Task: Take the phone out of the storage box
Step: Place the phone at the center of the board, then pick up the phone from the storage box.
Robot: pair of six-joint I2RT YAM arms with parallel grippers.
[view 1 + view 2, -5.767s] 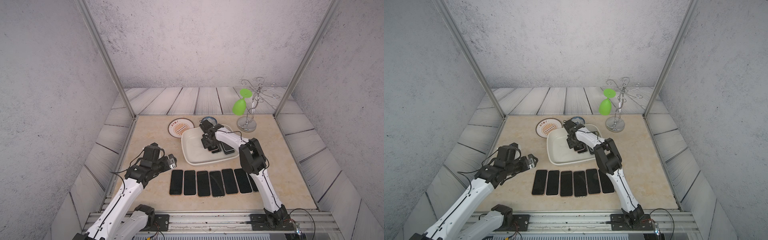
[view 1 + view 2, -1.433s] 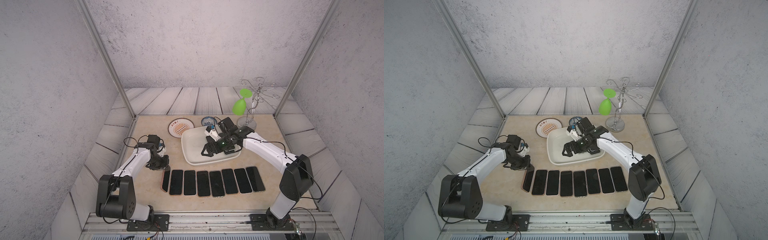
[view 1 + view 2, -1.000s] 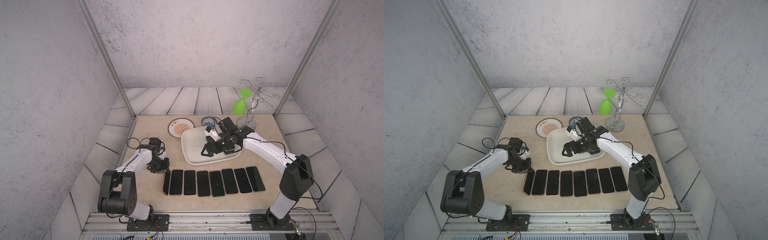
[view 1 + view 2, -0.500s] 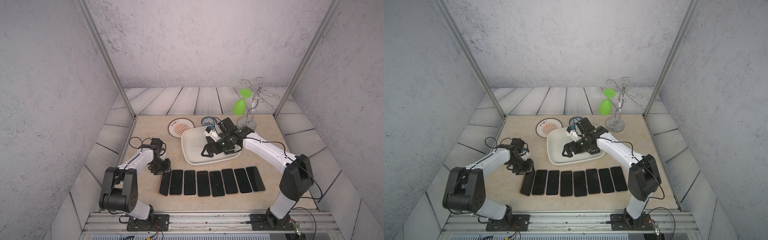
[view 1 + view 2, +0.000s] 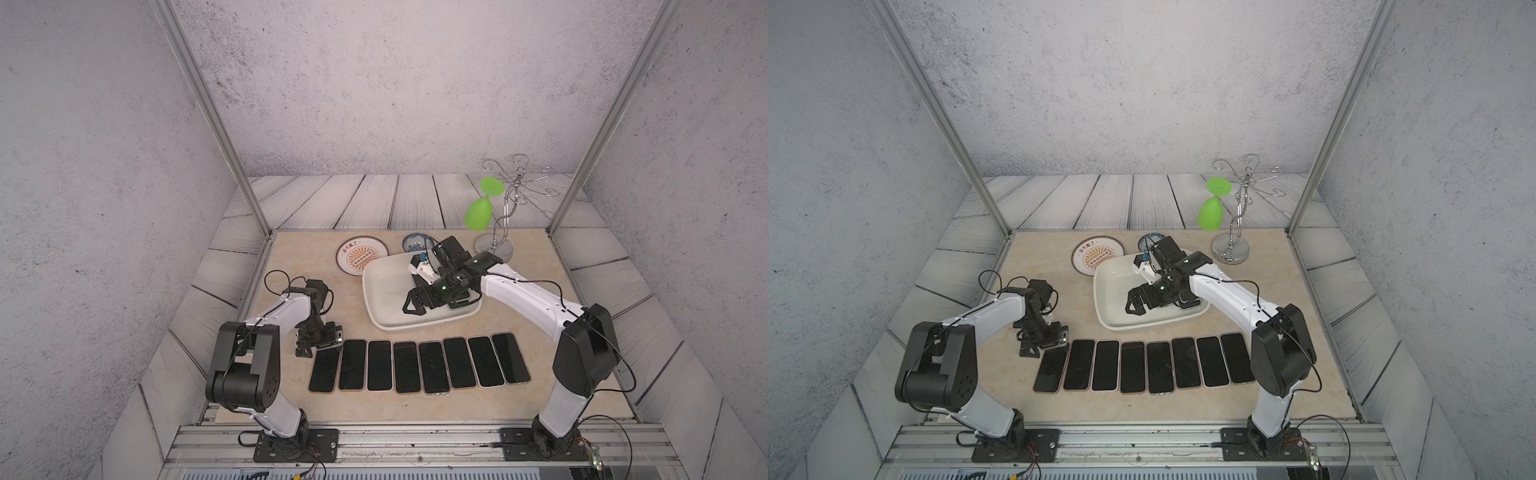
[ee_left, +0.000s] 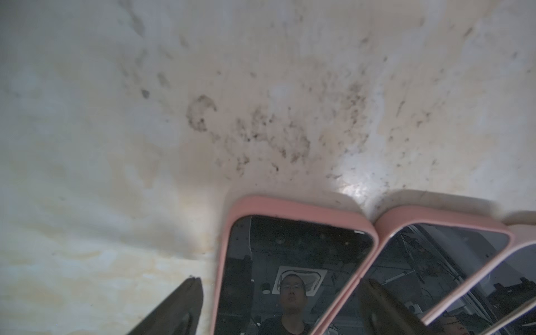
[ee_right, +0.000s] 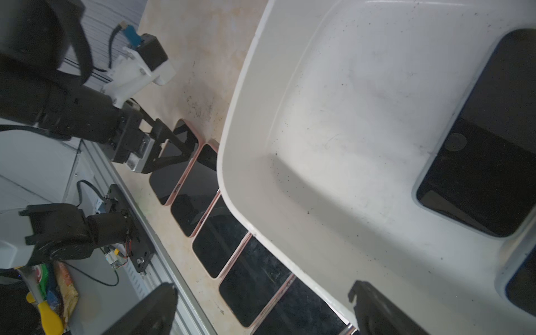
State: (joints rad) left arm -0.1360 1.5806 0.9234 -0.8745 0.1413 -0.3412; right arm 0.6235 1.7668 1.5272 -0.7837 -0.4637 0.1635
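The storage box (image 5: 384,291) is a shallow white tray with rounded corners and a raised rim, and its floor is speckled with dark grit. It sits on the bench (image 5: 415,401) at 12 o'clock from the row of phones (image 5: 406,368), eight black slabs lying flat side by side.

Both top views bury the box's 3 o'clock end under my right wrist. Only the right wrist view shows the phone (image 7: 478,162) lying flat there, glossy black with a pale edge. The corner of a second phone (image 7: 522,281) shows beside it.

My right jaws hang wide above the box, gripping nothing. My left jaws stand wide too, spread across the 12 o'clock end of the end phone (image 6: 290,261) at the row's 9 o'clock end. Both wrist views show its pink case and that it lies flat on the bench.
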